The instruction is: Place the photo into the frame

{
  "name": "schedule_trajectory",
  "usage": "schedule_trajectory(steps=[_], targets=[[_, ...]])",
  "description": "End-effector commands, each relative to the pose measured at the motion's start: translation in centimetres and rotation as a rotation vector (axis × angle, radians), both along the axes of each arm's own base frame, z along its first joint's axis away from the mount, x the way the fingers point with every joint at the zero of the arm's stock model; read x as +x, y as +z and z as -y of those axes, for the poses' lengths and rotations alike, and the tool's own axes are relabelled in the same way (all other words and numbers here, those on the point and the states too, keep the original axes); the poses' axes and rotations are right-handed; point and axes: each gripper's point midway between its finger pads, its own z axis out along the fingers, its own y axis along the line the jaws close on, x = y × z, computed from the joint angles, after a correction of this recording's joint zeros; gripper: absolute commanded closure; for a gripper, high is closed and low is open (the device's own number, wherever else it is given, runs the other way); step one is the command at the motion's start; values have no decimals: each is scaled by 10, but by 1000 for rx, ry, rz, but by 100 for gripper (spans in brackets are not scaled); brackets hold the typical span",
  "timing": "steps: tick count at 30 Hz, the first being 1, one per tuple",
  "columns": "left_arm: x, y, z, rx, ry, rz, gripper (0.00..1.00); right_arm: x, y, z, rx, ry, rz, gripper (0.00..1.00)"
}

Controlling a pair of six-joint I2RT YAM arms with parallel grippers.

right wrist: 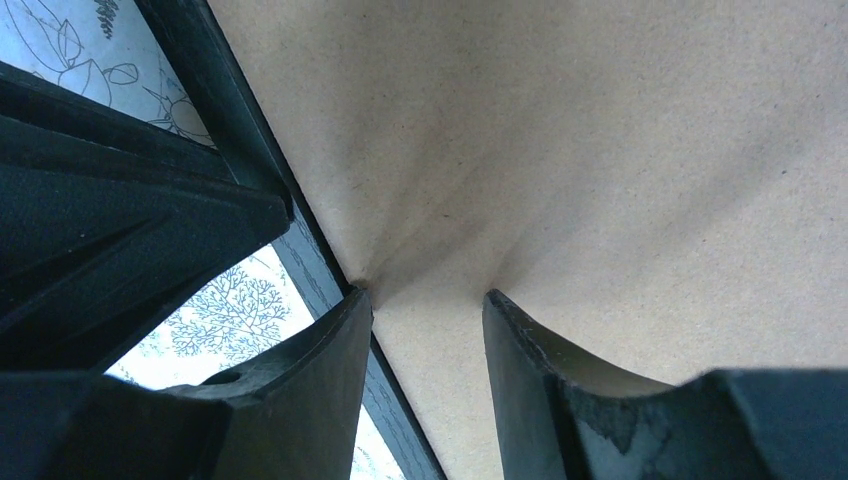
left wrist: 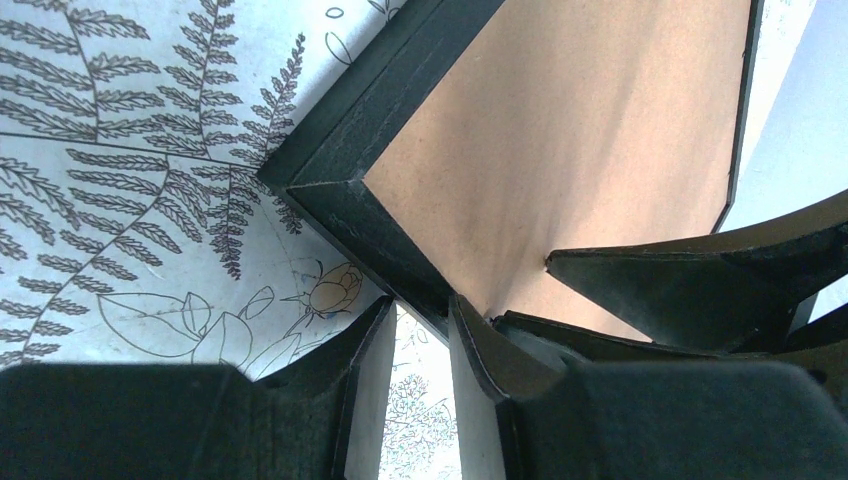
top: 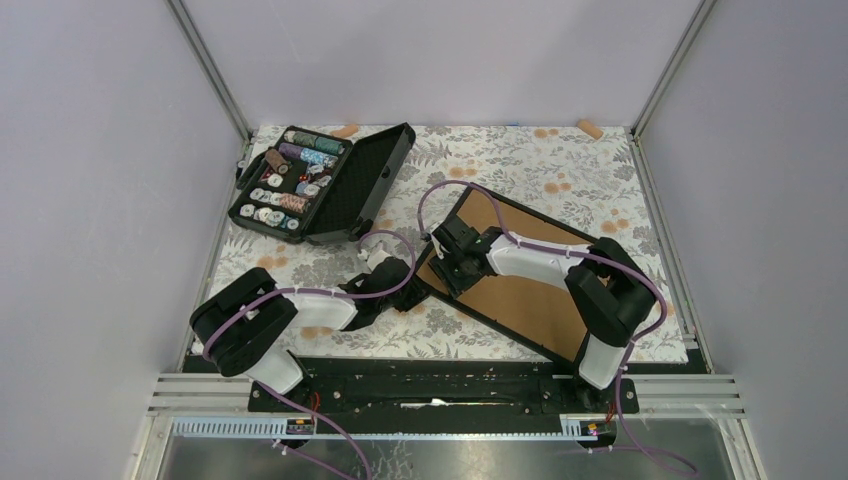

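- Far left of the table [top: 520,160]: open black hard case of thread spools [top: 320,180], well apart from the work.
- Left gripper [left wrist: 420,310]: fingers narrowly parted at the frame's near-left rail, just beside its corner. The rail runs in to the tips; cannot tell whether it is pinched or only touched.
- Large thin black rectangular frame [top: 520,300]: face down and skewed, right of centre, brown board back up. Cat photo not visible in any view.
- Right gripper [right wrist: 425,305]: fingers spread, grasping nothing, tips resting on the board just inside the left rail.
- Step, as judged: seating the back. Press straight down and lightly near the rail while the left side steadies the frame against sliding.
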Motion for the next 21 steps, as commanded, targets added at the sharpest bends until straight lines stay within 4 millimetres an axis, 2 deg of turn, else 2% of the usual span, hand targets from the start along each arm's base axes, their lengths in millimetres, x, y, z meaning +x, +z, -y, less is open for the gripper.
schedule_trajectory(steps=[1,14,21], targets=[[-61,-85,-81,370,-28,-247,67,1,-16,-6,-24,65,-18,47],[-64,-87,-82,364,-32,-256,67,-6,-38,-10,-91,156,-137,48],[-66,-91,-82,363,-38,-268,67,-13,-54,-2,-186,168,-206,49]])
